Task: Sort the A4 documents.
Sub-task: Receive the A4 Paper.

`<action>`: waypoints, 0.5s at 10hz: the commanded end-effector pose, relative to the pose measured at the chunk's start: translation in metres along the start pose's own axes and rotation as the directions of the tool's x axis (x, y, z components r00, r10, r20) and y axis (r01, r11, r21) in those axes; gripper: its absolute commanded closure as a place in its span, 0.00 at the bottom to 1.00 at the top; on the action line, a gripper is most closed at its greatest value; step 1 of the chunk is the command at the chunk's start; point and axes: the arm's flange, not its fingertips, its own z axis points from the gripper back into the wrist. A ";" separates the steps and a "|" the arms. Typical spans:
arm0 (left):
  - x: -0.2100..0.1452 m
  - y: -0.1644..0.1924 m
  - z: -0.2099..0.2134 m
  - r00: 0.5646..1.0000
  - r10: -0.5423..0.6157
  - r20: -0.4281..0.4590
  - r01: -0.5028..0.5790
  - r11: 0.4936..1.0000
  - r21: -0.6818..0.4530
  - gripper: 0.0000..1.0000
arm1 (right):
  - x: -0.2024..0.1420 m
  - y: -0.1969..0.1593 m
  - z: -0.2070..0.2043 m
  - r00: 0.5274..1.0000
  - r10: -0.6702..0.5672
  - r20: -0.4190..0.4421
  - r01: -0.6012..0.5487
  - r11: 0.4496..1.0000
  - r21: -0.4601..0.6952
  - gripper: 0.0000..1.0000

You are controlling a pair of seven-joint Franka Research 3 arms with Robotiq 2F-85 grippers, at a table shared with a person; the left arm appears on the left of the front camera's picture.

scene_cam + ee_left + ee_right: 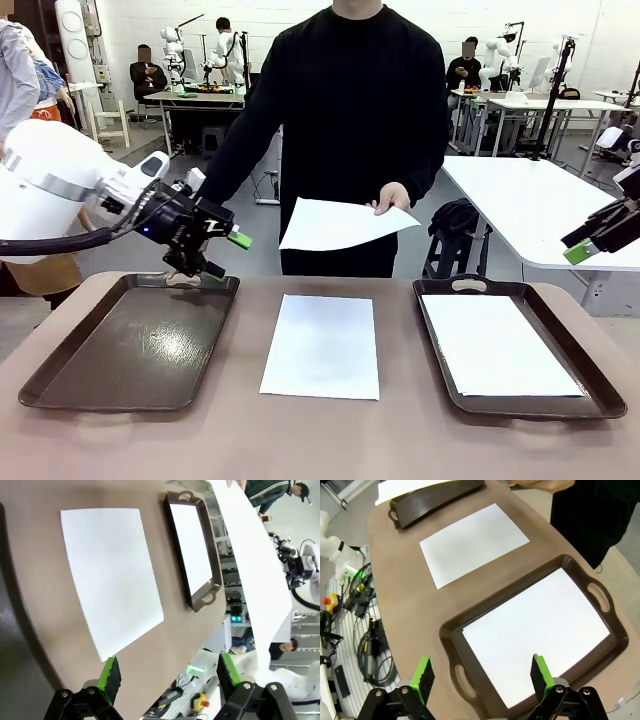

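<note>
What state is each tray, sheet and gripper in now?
Left dark brown handled tray: empty.
Right dark brown handled tray: holds one white paper sheet.
Middle white paper sheet: flat on table.
Third white paper sheet: in person's hand, raised.
Left gripper: open, empty.
Right gripper: open, empty.

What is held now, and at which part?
The left tool and right tool hold nothing; the person's hand holds a thin white paper sheet by one edge.
</note>
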 end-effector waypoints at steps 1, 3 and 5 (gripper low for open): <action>0.021 -0.014 -0.014 0.998 0.057 -0.016 -0.058 0.995 -0.082 0.00 | 0.001 0.000 -0.001 1.000 0.002 -0.002 -0.002 1.000 -0.009 0.00; 0.029 -0.023 -0.018 0.997 0.076 -0.008 -0.077 0.993 -0.087 0.00 | 0.001 0.000 -0.001 1.000 0.002 -0.002 -0.002 1.000 -0.009 0.00; 0.031 -0.025 -0.011 0.995 0.093 0.039 -0.091 0.995 -0.050 0.00 | 0.001 0.000 -0.001 1.000 0.002 -0.002 -0.002 1.000 -0.009 0.00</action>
